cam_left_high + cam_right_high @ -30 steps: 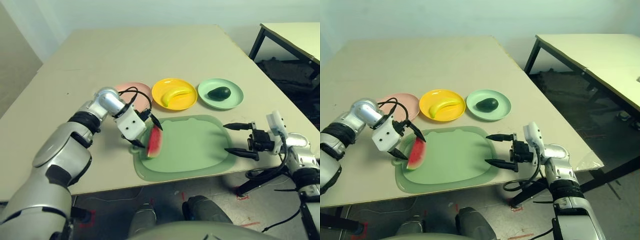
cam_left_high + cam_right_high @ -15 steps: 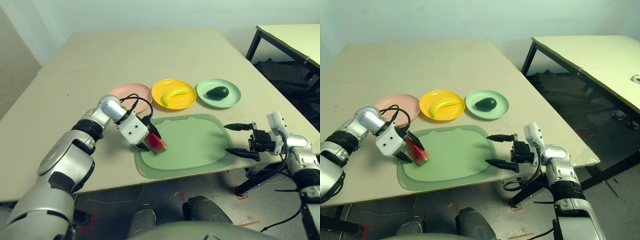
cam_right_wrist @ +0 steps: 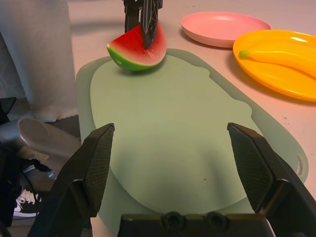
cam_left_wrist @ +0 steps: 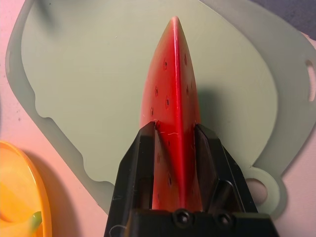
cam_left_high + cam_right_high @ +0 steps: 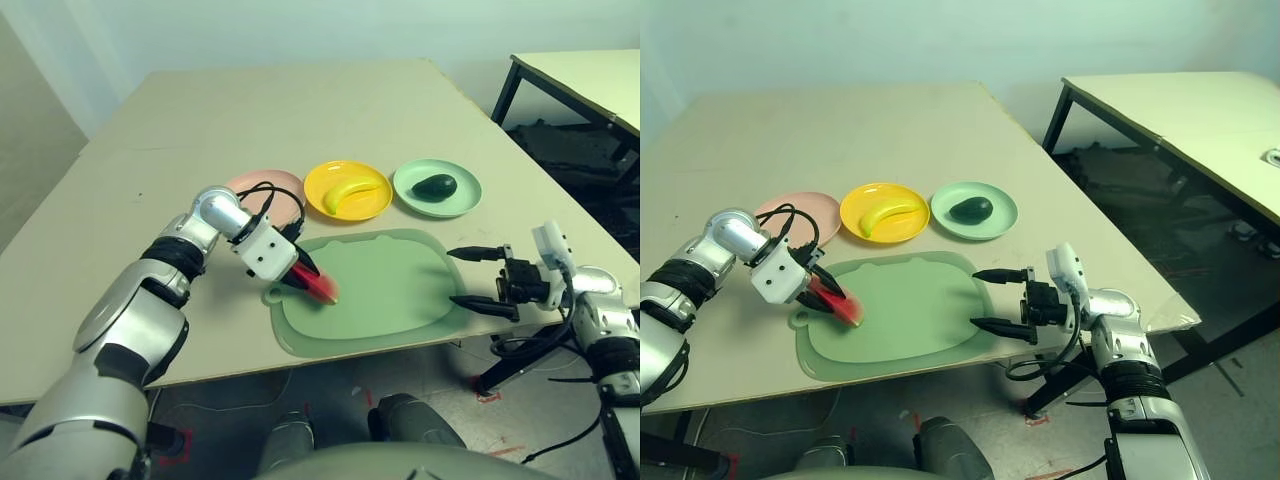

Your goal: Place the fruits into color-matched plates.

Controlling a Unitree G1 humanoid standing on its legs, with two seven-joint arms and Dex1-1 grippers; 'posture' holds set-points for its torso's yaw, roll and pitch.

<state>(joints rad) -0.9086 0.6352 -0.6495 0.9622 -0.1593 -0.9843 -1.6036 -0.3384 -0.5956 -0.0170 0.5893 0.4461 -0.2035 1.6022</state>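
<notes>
Watermelon wedge [image 4: 174,94] pinched between the two black fingers of the left gripper [image 5: 305,278], left of centre in the head views, rind end down on the left part of the large green mat [image 5: 390,300]. Seen from the left wrist with the red flesh running up between the fingers [image 4: 140,168], seeds visible, tip pointing out over the mat. Seen from the right wrist at upper left, red face and green rind both showing, rind resting on the mat's edge. Pink plate [image 5: 262,187] just behind the left wrist, upper left of the mat, bare, partly hidden by the arm's black cables [image 5: 262,196]. Yellow plate [image 5: 347,189] beside it toward frame centre, holding the banana [image 5: 348,192]. Mint green plate [image 5: 436,187] next along to the right, holding the avocado [image 5: 436,186]. All three plates in a row beyond the mat's far edge, apart from one another. Loop handle of the mat [image 5: 272,296] just under the left gripper. Right gripper [image 5: 478,282] at the right of the frame, by the mat's right edge near the table [image 5: 300,110] corner, fingers spread wide and holding nothing. A second table [image 5: 1200,110] at upper right, across a dark gap of floor.
</notes>
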